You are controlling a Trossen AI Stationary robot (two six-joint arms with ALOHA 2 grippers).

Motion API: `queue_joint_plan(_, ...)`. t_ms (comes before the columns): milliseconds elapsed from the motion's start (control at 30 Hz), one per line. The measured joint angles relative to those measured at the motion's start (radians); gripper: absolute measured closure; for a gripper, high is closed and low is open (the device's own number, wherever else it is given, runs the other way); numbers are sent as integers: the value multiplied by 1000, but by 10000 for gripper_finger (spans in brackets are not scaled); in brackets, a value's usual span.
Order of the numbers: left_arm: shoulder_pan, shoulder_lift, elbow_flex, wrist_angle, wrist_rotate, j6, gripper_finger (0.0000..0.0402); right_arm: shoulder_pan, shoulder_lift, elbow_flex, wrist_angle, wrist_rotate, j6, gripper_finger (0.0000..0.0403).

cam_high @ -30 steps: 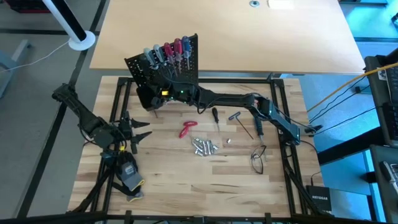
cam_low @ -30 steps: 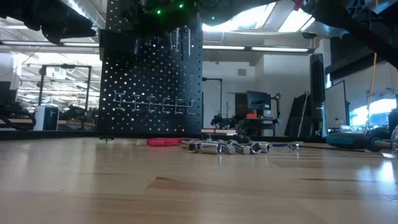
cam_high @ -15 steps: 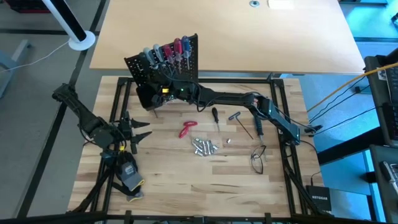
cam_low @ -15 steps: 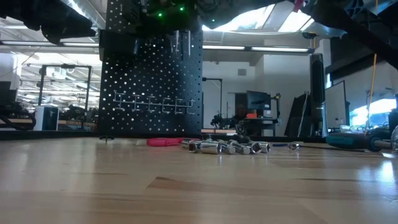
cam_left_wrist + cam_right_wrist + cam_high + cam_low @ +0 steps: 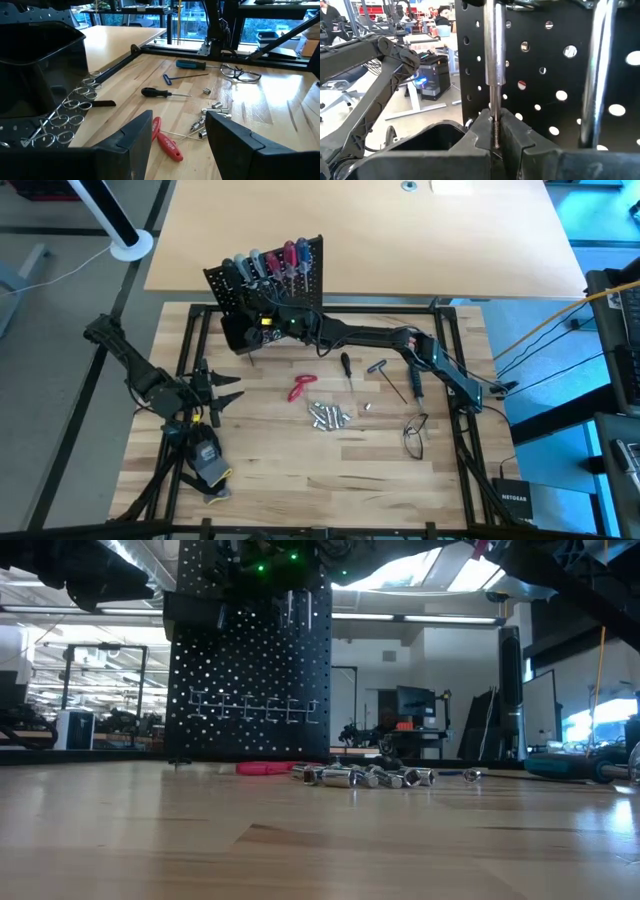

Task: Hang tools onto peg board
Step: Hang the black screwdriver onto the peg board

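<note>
2 end effectors, right end effector (image 5: 496, 131) clamped on screwdriver shaft (image 5: 495, 65) at peg board (image 5: 268, 298), left end effector (image 5: 177, 131) open, empty

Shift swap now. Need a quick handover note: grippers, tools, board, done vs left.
Right gripper: shut on the thin metal shaft of a screwdriver hanging at the black perforated peg board, up by the board's front.
Left gripper: open, empty, waiting at the table's left side.
Done: a row of screwdrivers with grey, blue and red handles sits along the board's top.
Left on the wooden table: two red T-handle keys, black-handled screwdriver, blue-handled screwdriver, T-handle key, pile of small silver bits.
Clear safety glasses also lie there.
</note>
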Motion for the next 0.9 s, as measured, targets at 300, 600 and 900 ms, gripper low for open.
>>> queue_joint_plan(300,0,0,0,0,0,0,229,-2,0,-2,-22,2,31,335)
queue_joint_plan(600,0,0,0,0,1,0,229,4,2,-3,-29,-24,29,252)
queue_joint_plan(900,0,0,0,0,3,0,229,28,-42,-2,-133,42,-31,242)
